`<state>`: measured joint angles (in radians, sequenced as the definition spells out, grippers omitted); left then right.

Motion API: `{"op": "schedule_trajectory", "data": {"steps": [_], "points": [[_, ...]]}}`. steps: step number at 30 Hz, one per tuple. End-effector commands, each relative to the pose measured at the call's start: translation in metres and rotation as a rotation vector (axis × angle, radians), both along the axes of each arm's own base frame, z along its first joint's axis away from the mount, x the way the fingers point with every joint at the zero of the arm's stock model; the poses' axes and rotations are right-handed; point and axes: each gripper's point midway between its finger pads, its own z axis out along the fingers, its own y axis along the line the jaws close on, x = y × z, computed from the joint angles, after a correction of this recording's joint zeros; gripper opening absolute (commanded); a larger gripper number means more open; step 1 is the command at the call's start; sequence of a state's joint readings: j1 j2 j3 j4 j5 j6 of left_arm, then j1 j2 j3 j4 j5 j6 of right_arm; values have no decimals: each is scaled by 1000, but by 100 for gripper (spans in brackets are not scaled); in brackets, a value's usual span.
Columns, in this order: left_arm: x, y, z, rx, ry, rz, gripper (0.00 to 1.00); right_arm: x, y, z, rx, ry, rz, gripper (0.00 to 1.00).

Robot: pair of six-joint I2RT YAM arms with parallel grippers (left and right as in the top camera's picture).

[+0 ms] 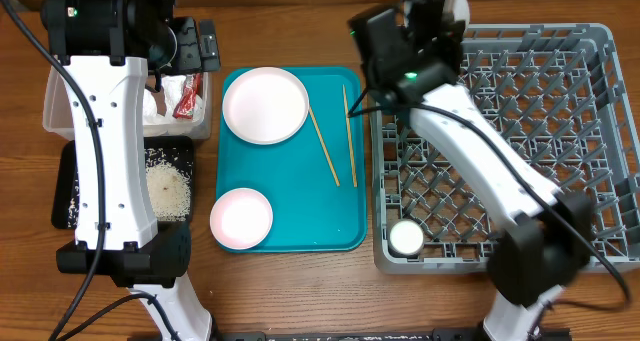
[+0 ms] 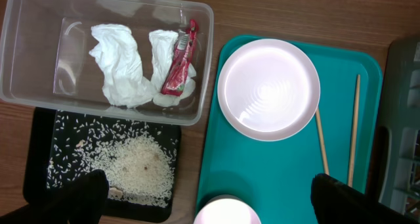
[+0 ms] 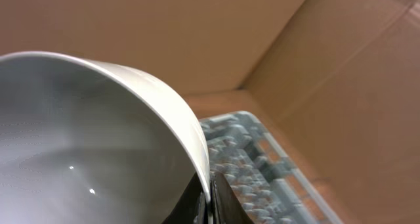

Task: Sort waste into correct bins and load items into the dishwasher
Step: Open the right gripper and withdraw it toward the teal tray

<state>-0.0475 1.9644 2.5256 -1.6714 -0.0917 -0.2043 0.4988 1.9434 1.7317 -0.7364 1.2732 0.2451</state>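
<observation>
My right gripper (image 3: 210,184) is shut on the rim of a white bowl (image 3: 85,132), holding it tilted above the far left part of the grey dish rack (image 1: 520,111). My left gripper (image 2: 213,201) hangs open over the gap between the bins and the teal tray, with nothing between its fingers (image 2: 85,198). Crumpled napkins (image 2: 118,66) and a red wrapper (image 2: 178,66) lie in the clear tub (image 2: 26,27). Rice (image 2: 138,165) covers the black tray (image 2: 39,152). A white plate (image 1: 265,104), a smaller pale-pink plate (image 1: 241,219) and two chopsticks (image 1: 323,146) lie on the teal tray.
The teal tray (image 1: 290,196) sits between the bins and the rack. A small white cup (image 1: 406,238) stands in the rack's near left corner. A cardboard wall (image 3: 328,86) rises behind the rack. The left arm's white link (image 1: 110,131) covers part of the bins from above.
</observation>
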Motion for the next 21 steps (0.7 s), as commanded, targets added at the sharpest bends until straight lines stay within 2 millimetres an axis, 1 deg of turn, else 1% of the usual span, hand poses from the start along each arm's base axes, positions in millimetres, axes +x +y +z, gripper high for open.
{"op": "schedule_trajectory", "data": {"steps": [1,3,4,6,10,13,15,21], "points": [[-3,3,14,5,-46,17,100,1,-14,-18,-225,124,-82,4],[-3,3,14,5,-46,17,100,3,-14,-30,-292,173,-97,4],[-3,3,14,5,-46,17,100,3,-15,-34,-319,179,-112,4],[-3,3,14,5,-46,17,100,5,-14,-43,-343,196,-117,4],[-3,3,14,5,-46,17,100,10,-7,-69,-309,271,-58,4],[-3,3,14,5,-46,17,100,10,-3,-87,-274,345,-8,4],[-3,3,14,5,-46,17,100,10,-2,-92,-258,357,5,4],[-3,3,14,5,-46,17,100,8,8,-92,-260,356,26,4]]}}
